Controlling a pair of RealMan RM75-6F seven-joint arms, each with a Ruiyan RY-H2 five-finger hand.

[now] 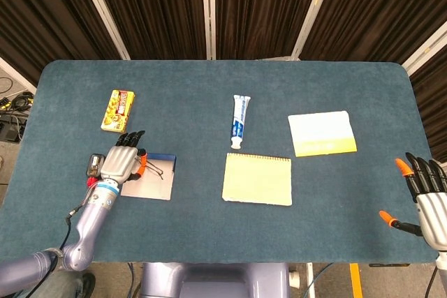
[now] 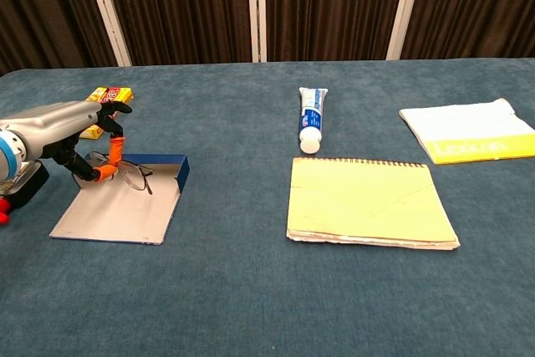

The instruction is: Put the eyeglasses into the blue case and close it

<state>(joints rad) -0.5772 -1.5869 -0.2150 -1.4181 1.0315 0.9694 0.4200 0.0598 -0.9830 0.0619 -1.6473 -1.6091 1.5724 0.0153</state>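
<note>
The blue case (image 1: 154,179) (image 2: 121,211) lies open and flat at the left front of the table, its pale lining up and its blue wall at the far side. My left hand (image 1: 121,162) (image 2: 79,135) hovers over the case's far left part and pinches the thin-framed eyeglasses (image 1: 154,170) (image 2: 129,173) between its orange-tipped thumb and finger. The glasses hang just above the lining near the blue wall. My right hand (image 1: 426,193) stands off the table's right front corner with fingers spread and nothing in it; the chest view does not show it.
A small black and red device (image 1: 95,166) (image 2: 18,183) lies left of the case. A yellow snack box (image 1: 118,109) (image 2: 102,106) sits further back. A yellow notepad (image 1: 258,179) (image 2: 368,202), a toothpaste tube (image 1: 239,121) (image 2: 311,118) and a white and yellow booklet (image 1: 321,132) (image 2: 468,140) lie to the right.
</note>
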